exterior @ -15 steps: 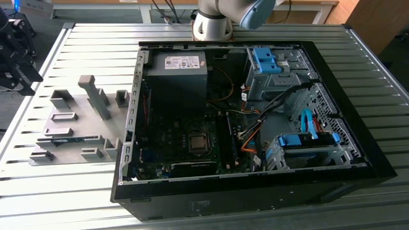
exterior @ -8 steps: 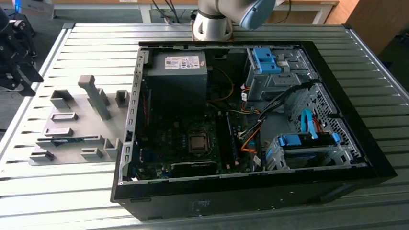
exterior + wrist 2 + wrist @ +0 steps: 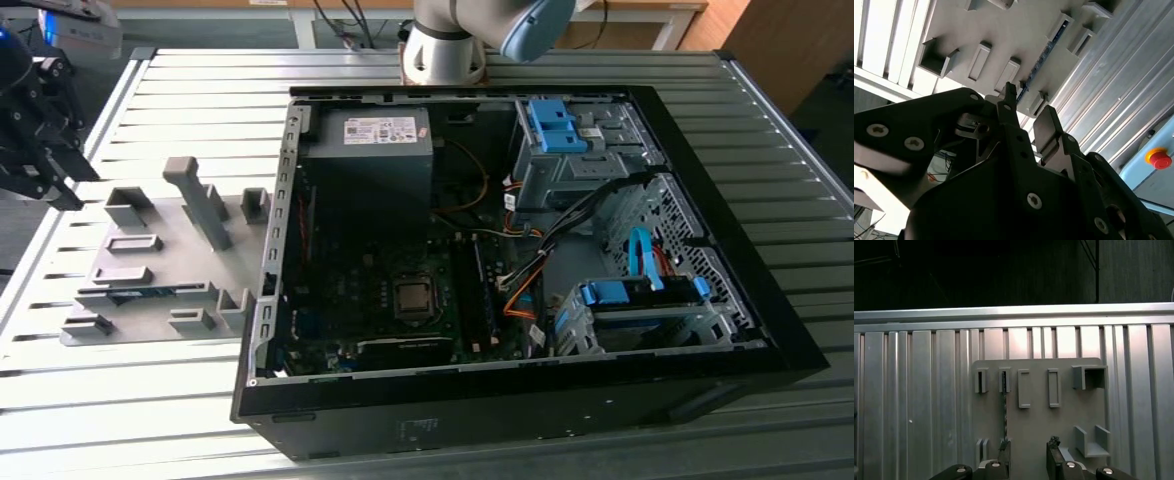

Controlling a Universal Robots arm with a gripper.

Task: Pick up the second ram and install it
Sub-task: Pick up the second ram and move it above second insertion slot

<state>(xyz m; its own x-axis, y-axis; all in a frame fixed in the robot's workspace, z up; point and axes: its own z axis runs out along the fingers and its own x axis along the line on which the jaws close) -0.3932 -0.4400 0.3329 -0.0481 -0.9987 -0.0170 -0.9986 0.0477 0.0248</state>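
Note:
The second ram (image 3: 142,292) is a thin blue stick lying on edge in a slot of the grey holder plate (image 3: 160,225), on the exterior view's left. In the first wrist view it is a narrow dark line (image 3: 1004,412) between two small grey brackets. In the second wrist view it is a blue strip (image 3: 1038,62). My black gripper (image 3: 56,180) hangs at the table's edge beyond the plate, apart from the stick. It is open (image 3: 1029,447), with nothing between its fingers (image 3: 1046,125). One fingertip (image 3: 1003,446) lines up with the stick's near end.
An open black computer case (image 3: 747,330) lies on the ribbed metal table (image 3: 134,400), with the power supply (image 3: 367,150), the motherboard (image 3: 400,300) and blue drive-bay clips (image 3: 554,125) inside. The arm's base (image 3: 447,45) stands behind the case. A red stop button (image 3: 1160,159) sits by the table's edge.

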